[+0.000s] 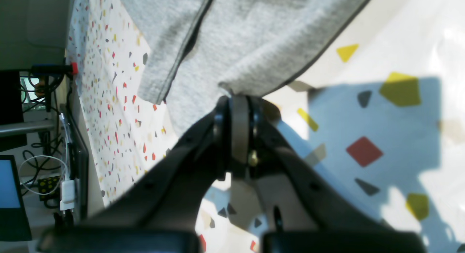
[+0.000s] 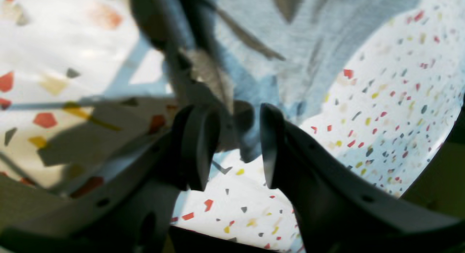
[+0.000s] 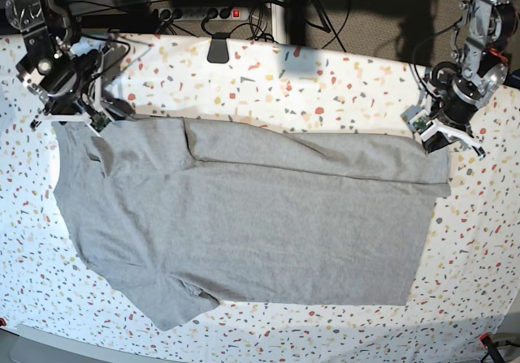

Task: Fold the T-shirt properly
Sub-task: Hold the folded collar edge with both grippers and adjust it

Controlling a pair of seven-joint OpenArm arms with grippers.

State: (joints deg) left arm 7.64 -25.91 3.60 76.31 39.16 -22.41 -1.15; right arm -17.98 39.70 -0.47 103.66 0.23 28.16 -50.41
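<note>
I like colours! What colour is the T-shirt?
Plain heather grey; the T-shirt shows best in the base view.

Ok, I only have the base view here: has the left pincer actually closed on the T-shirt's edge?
Observer: Yes. In the left wrist view the left pincer is shut, pinching an edge of the T-shirt.
Operator: And the right one, up by the sleeve?
Observer: The right wrist view shows the right pincer open, its jaws apart, with the grey cloth lying on the table beyond them.
</note>
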